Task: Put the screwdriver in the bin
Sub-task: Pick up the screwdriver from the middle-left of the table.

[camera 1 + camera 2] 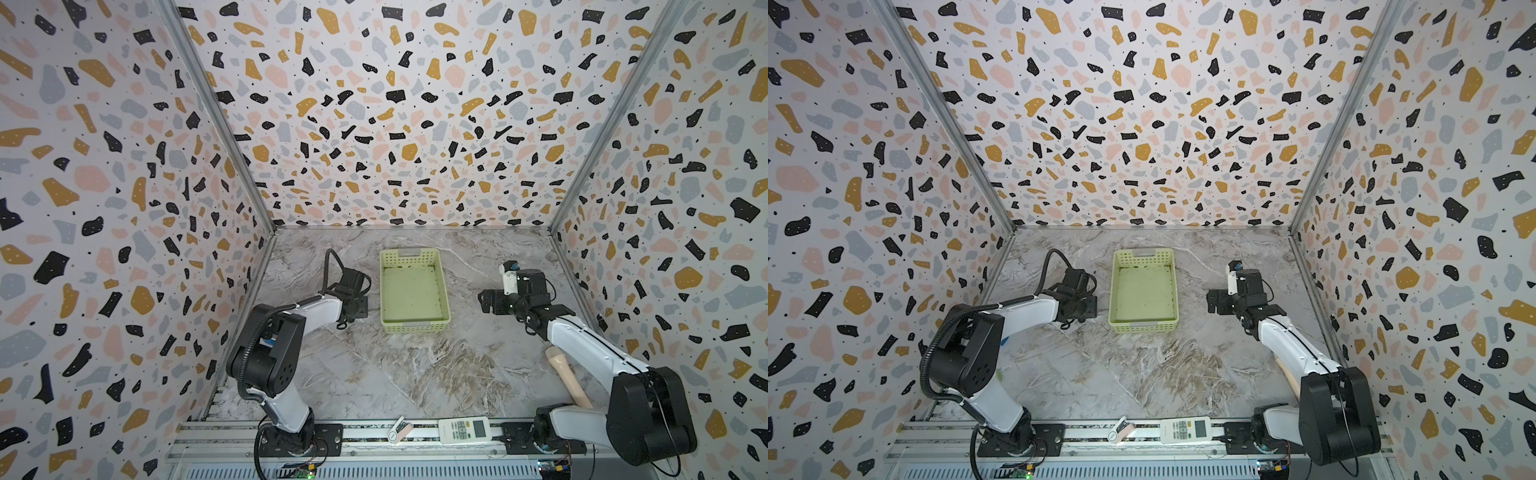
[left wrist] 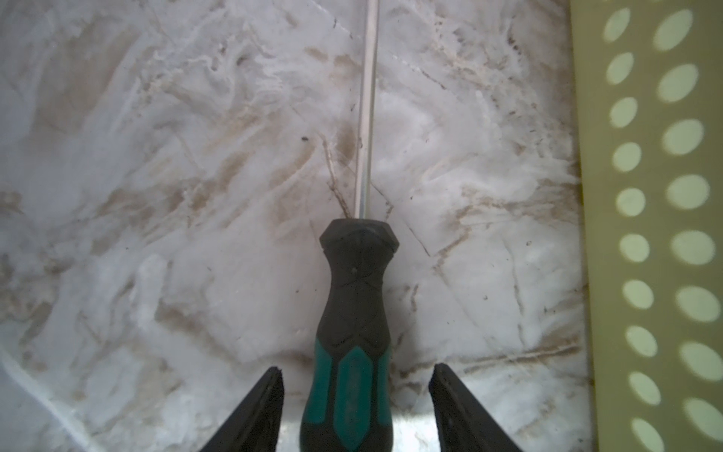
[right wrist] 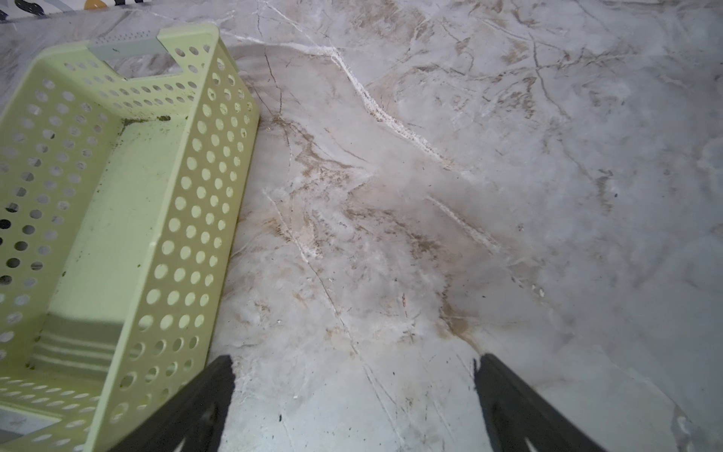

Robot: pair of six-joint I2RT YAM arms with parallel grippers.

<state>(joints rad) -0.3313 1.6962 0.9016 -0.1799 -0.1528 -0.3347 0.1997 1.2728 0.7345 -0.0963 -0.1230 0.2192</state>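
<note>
beside bin (image 2: 655, 221) wall, screwdriver (image 2: 354, 313) apart

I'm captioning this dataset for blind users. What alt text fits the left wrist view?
A screwdriver with a green and black handle lies on the marble table between the two black fingers of the left gripper, a gap on each side. Its thin shaft points away, alongside the perforated wall of the bin.

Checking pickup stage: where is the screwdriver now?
In the left wrist view, the screwdriver lies on the table between the left claw's open tips, beside the bin's perforated wall.
</note>
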